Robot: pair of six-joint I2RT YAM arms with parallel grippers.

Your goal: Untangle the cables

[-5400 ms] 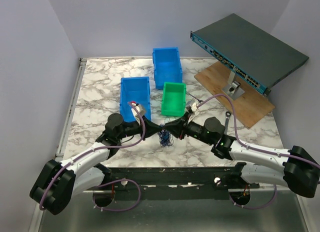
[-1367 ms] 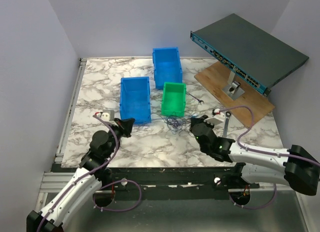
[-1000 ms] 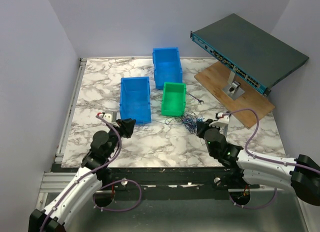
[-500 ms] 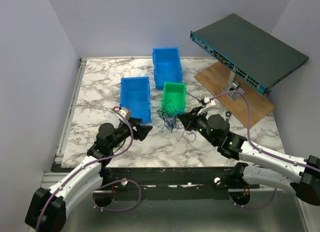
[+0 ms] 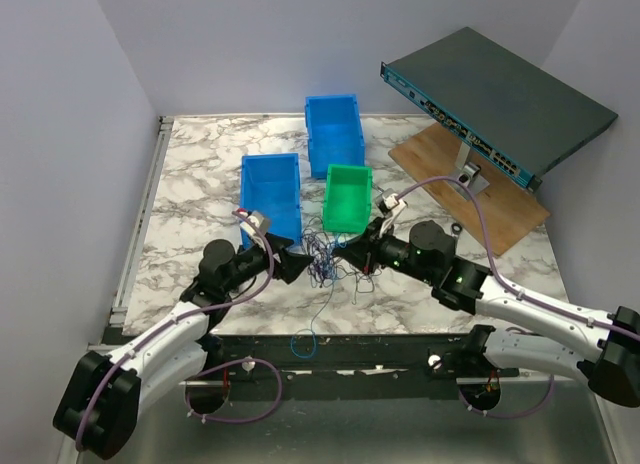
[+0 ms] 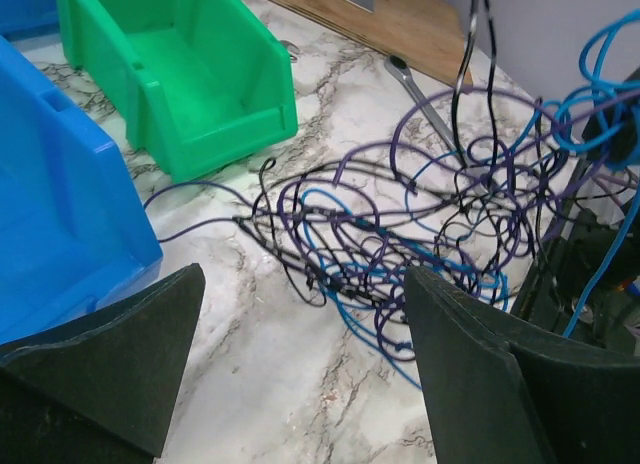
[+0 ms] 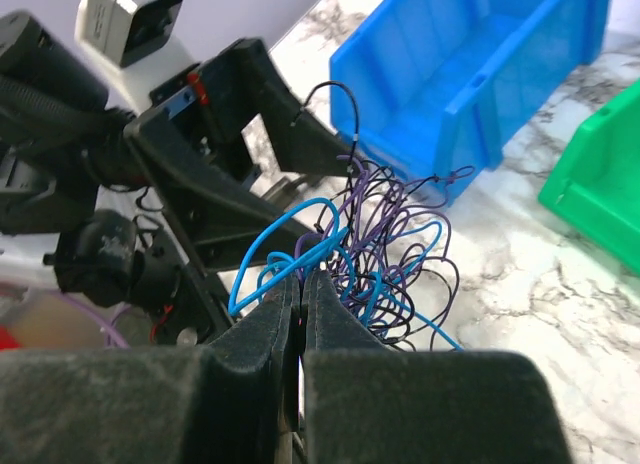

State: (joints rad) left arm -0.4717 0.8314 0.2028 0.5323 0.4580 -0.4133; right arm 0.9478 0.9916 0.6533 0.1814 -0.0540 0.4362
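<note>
Moved since half a second earlier: both arms drawn together; left gripper (image 5: 292, 265) jaws starting to close, still agape and holding nothing; cables (image 5: 325, 254) carried leftward, now hanging above the marble table (image 5: 200, 174) between the two grippers, just in front of the green bin (image 5: 347, 196).

Grip: right gripper (image 7: 301, 280) clamped on a light-blue strand of the bundle.

Progress: early. Blue, purple and black strands remain one knotted clump. One blue strand trails loose toward the near table edge. All separating is left.

Views: overhead alone shows that trailing strand. Left wrist shows the wrench (image 6: 425, 99) beyond the clump, hard to make out from overhead. Right wrist alone shows the pinch.
</note>
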